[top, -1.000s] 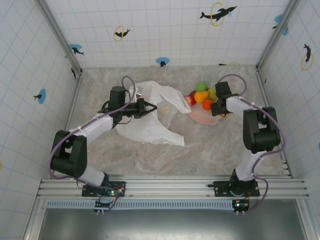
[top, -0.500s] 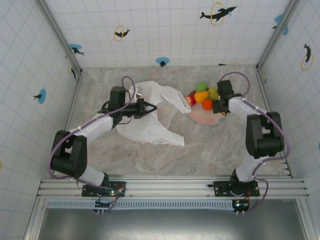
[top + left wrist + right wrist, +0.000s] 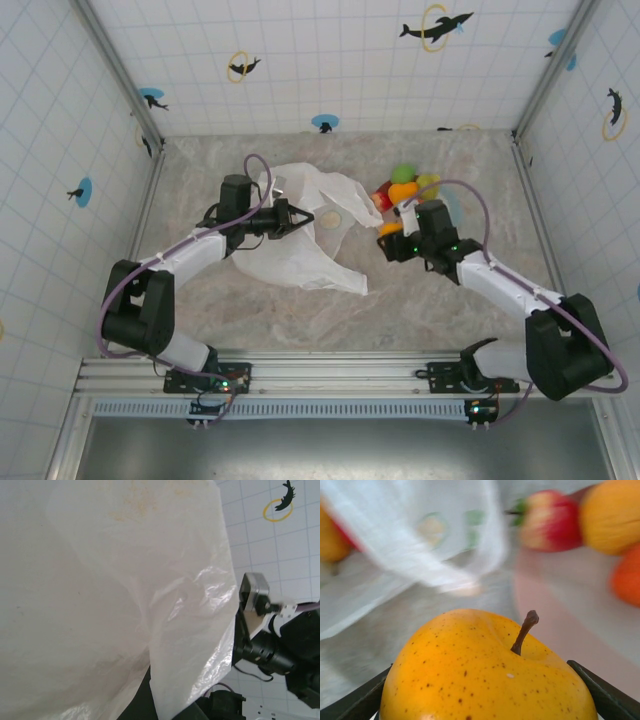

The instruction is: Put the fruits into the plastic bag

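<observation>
- Left of centre in the top view, the plastic bag (image 3: 300,250) lies crumpled on the table (image 3: 420,300), its mouth turned toward the upper right. Its film blankets the left wrist view, so I cannot tell whether any fruit is inside.
- At the bag's upper rim, the left gripper (image 3: 292,215) is pinched tight on the film and lifts the mouth.
- Just right of centre, between bag and heap, the right gripper (image 3: 390,241) clamps its jaws wide around a yellow fruit (image 3: 485,680).
- Upper right of centre, the other fruits (image 3: 402,185) sit heaped. The arm covers part of their plate (image 3: 555,630), so the count is unclear.
- Judged from this, most of the fruits are left to move.
</observation>
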